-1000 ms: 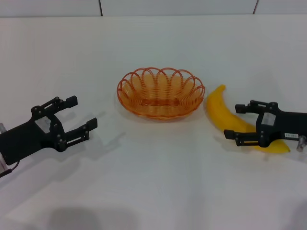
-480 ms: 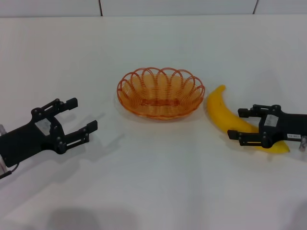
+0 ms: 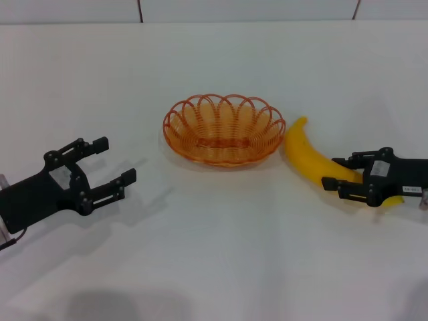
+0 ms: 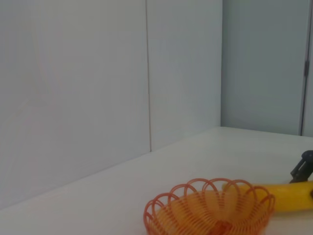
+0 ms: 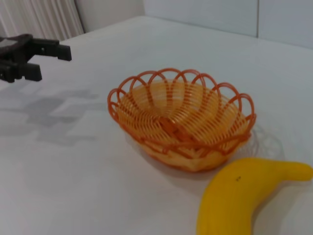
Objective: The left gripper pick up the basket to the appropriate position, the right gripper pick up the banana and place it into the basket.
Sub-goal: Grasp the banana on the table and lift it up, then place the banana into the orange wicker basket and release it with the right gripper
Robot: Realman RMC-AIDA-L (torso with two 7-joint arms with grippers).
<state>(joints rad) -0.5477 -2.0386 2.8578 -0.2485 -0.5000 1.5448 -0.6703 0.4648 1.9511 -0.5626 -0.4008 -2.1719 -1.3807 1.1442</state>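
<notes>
The orange wire basket (image 3: 224, 151) stands empty at the middle of the white table. The yellow banana (image 3: 306, 157) lies on the table just right of it, its tip near the rim. My right gripper (image 3: 336, 172) is at the banana's near end, with a finger pressed on each side of it. My left gripper (image 3: 114, 160) hangs open and empty left of the basket, apart from it. The left wrist view shows the basket (image 4: 210, 211), the banana (image 4: 288, 196) and a bit of the right gripper (image 4: 303, 167). The right wrist view shows the basket (image 5: 181, 117), the banana (image 5: 239, 196) and the left gripper (image 5: 54, 62).
The white table (image 3: 221, 254) stretches wide in front of and behind the basket. A pale wall (image 3: 214, 10) runs along its far edge.
My right gripper's fingers have drawn together on the banana and slid a little to the right. The banana's far tip has swung slightly towards the basket. The left arm has hardly moved.
</notes>
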